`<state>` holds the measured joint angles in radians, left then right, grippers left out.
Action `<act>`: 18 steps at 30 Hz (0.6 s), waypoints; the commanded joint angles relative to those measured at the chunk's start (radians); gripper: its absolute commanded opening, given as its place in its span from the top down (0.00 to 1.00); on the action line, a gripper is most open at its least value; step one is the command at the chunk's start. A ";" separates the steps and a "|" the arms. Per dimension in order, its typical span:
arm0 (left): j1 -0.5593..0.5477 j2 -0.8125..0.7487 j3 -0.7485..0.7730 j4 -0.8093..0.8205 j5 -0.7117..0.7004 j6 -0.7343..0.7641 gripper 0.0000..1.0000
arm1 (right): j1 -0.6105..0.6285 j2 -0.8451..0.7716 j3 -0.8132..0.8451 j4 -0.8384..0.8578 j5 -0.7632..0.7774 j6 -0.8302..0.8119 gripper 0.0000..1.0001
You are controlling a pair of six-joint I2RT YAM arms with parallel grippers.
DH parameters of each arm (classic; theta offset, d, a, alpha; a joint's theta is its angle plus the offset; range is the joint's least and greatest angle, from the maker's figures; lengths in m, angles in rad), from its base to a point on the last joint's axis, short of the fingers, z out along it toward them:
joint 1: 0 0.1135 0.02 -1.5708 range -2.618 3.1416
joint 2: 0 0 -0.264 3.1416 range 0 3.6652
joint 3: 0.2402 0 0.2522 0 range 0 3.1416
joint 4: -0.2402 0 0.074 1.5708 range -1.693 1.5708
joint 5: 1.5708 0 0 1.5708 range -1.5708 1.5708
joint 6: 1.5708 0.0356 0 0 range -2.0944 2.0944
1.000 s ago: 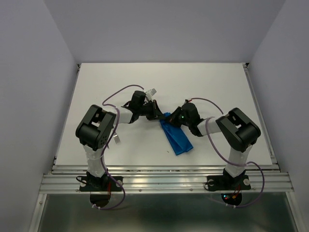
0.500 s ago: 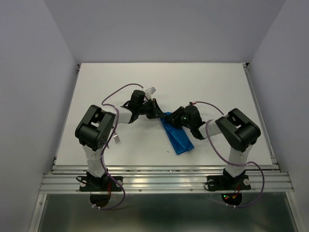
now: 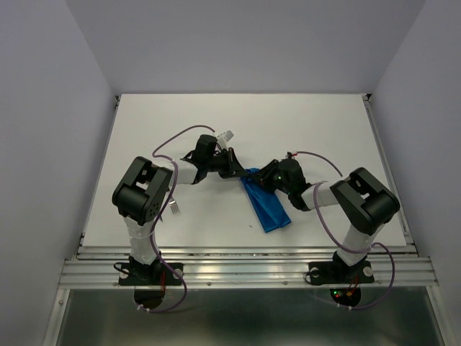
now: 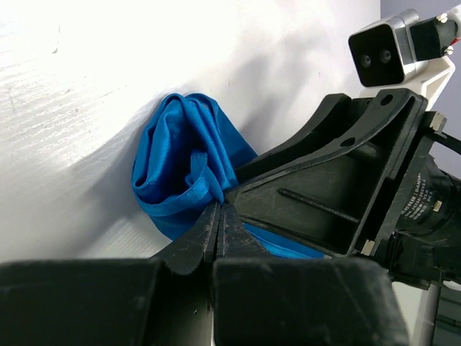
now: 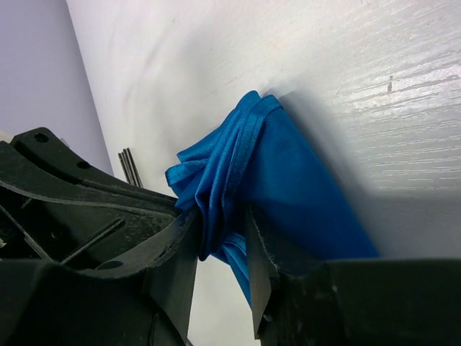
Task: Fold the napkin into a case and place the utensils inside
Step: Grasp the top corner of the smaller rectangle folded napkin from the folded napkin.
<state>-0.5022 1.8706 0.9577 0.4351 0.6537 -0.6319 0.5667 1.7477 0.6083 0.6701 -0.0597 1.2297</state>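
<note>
The bright blue napkin (image 3: 266, 205) lies on the white table as a narrow folded strip running from the grippers toward the near edge. Its far end is bunched up (image 4: 180, 158) (image 5: 288, 180). My left gripper (image 3: 236, 171) (image 4: 220, 209) is shut, its tips pinching a thin edge of the bunched end. My right gripper (image 3: 258, 178) (image 5: 220, 225) meets it from the other side and has a thick fold of cloth loose between its parted fingers. Thin dark prongs (image 5: 130, 166), like fork tines, show beyond the left gripper. The knife is out of view.
The white table (image 3: 324, 130) reaches far behind and to both sides of the arms. A metal rail (image 3: 245, 270) runs along the near edge. Purple cables loop off both arms. A small silver fork lies by the left arm.
The right arm's elbow has swung right and toward the near edge, while its gripper stays at the napkin's far end. The left arm and the strip have barely moved.
</note>
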 commanded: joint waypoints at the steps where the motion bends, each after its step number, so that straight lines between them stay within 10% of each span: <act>1: -0.006 -0.001 0.023 -0.006 0.027 0.015 1.00 | 0.004 -0.063 0.007 0.016 0.029 -0.030 0.61; 18: -0.006 0.002 0.024 -0.006 0.027 0.015 1.00 | 0.004 -0.108 -0.001 -0.053 0.046 -0.064 0.70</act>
<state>-0.5026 1.8805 0.9581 0.4179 0.6559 -0.6315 0.5667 1.6432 0.6056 0.6052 -0.0322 1.1801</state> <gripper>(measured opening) 0.069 0.304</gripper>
